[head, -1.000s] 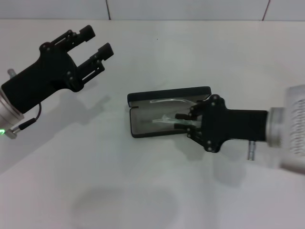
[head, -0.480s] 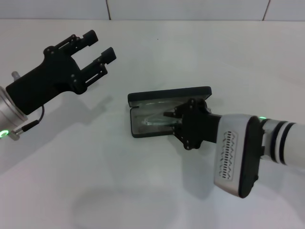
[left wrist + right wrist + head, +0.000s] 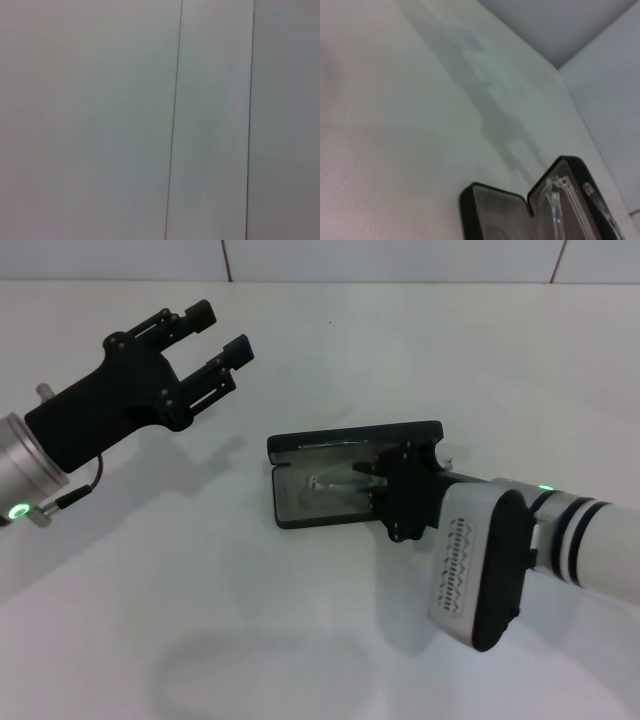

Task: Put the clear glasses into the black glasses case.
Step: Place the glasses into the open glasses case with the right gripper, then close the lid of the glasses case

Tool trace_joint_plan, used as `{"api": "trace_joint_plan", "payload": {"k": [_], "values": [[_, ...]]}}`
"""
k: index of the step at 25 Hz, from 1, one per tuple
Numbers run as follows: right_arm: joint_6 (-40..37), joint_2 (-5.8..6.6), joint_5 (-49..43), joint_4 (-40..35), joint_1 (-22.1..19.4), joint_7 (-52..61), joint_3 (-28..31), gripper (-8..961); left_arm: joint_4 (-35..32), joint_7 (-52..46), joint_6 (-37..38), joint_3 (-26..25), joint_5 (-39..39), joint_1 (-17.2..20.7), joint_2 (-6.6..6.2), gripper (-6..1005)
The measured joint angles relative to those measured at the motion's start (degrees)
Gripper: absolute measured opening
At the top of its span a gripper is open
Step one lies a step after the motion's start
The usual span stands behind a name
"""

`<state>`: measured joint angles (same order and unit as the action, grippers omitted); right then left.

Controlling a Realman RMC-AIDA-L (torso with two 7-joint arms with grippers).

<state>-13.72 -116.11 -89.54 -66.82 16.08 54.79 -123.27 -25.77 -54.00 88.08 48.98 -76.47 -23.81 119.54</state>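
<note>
The black glasses case (image 3: 352, 434) lies open at the middle of the white table, grey lining up. The clear glasses (image 3: 336, 480) rest low inside it, faint against the lining. My right gripper (image 3: 372, 478) reaches in from the right over the case's right end and looks shut on the glasses' near end. In the right wrist view the open case (image 3: 492, 205) shows along one edge, with the clear glasses (image 3: 561, 200) against one half. My left gripper (image 3: 220, 328) hovers open at the far left, well away from the case.
The white table (image 3: 300, 640) runs all round the case, and a tiled wall (image 3: 400, 260) stands behind it. The left wrist view shows only pale panels with thin dark seams (image 3: 174, 120).
The right arm has rolled and pushed further over the case, carrying the glasses a little deeper and lower inside. The left gripper has drifted slightly right and down.
</note>
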Motion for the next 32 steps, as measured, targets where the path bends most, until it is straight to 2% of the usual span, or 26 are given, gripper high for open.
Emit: {"api": "trace_joint_plan", "payload": {"k": [4, 15, 24, 29, 32], "values": [[2.4, 0.01, -0.05, 0.61, 0.35, -0.01, -1.95, 232, 0.04, -0.2, -0.02, -0.01, -0.46, -0.53, -0.01, 620], [2.24, 0.07, -0.07, 0.61, 0.14, 0.03, -2.99, 238, 0.1, -0.78, -0.02, -0.03, -0.68, -0.7, -0.01, 620], [1.55, 0.5, -0.14, -2.38, -1.77, -0.19, -3.27, 286, 0.11, -0.85, -0.01, -0.03, -1.22, -0.1, -0.01, 620], [-3.37, 0.75, -0.36, -4.15, -2.57, -0.13, -2.73, 304, 0.1, -0.87, 0.04, -0.02, -1.24, 0.74, -0.06, 620], [-11.4, 1.03, -0.38, -5.24, -3.31, 0.2, 0.21, 305, 0.11, -0.9, 0.05, -0.02, -1.24, 1.04, -0.08, 620]]}}
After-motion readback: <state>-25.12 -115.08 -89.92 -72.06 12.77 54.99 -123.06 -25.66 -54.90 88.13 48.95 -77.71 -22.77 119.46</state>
